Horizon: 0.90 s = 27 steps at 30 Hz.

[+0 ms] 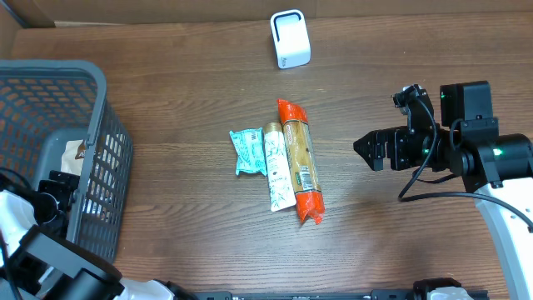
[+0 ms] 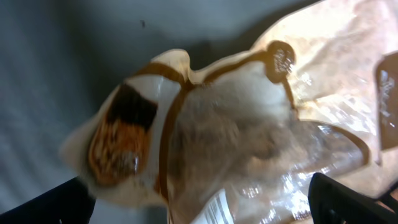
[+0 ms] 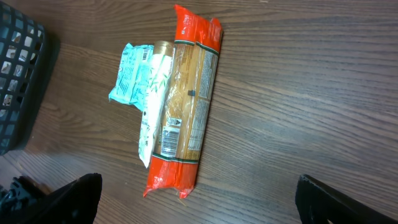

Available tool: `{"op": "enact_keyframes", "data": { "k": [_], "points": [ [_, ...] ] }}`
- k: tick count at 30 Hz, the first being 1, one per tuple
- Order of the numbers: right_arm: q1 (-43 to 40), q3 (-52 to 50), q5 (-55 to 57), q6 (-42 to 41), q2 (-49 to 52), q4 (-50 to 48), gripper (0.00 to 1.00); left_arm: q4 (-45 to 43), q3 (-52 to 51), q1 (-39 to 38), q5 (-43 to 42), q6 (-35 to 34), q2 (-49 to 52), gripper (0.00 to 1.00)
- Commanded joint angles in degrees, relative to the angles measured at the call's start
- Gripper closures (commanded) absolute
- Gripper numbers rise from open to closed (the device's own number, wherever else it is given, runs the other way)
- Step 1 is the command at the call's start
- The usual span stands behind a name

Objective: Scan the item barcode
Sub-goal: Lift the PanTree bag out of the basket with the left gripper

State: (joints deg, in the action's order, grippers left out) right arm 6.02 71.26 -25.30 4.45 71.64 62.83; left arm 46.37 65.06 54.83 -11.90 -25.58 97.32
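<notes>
A white barcode scanner (image 1: pixel 289 39) stands at the table's far edge. Three items lie side by side mid-table: a teal packet (image 1: pixel 246 151), a cream tube (image 1: pixel 276 167) and a long orange pasta pack (image 1: pixel 299 161). My right gripper (image 1: pixel 371 150) hovers open to their right, its fingers apart with nothing between them, and the pasta pack (image 3: pixel 189 106) lies ahead of it. My left gripper (image 2: pixel 199 211) is down inside the grey basket (image 1: pixel 92 92), open, its fingers (image 2: pixel 56 202) wide on either side of a cream bag with brown print (image 2: pixel 236 124), whose barcode shows at the lower edge.
The basket takes up the left side of the table, with my left arm (image 1: pixel 50 208) reaching into it from the front. In the right wrist view, the basket's corner (image 3: pixel 18 81) shows left of the items. Bare wood surrounds the three items.
</notes>
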Motion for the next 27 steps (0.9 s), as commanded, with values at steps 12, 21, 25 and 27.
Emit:
{"op": "enact_keyframes", "data": {
  "k": [12, 21, 25, 27],
  "points": [
    [-0.04, 1.44, -0.52, -0.11, -0.13, -0.11, 0.0, -5.97, -0.07, -1.29, 0.83, -0.7, 9.57, 0.18],
    [-0.04, 1.44, -0.52, -0.11, -0.13, -0.13, 0.0, -6.58, -0.07, -2.78, 0.35, 0.31, 9.55, 0.75],
    [-0.04, 1.44, -0.5, -0.11, -0.13, -0.17, 0.0, -6.25, -0.04, -2.78, 0.0, 0.33, 9.49, 0.76],
    [-0.04, 1.44, -0.5, -0.11, -0.13, -0.15, 0.0, -5.9, 0.04, -2.78, -0.76, 0.33, 9.31, 0.78]
  ]
}}
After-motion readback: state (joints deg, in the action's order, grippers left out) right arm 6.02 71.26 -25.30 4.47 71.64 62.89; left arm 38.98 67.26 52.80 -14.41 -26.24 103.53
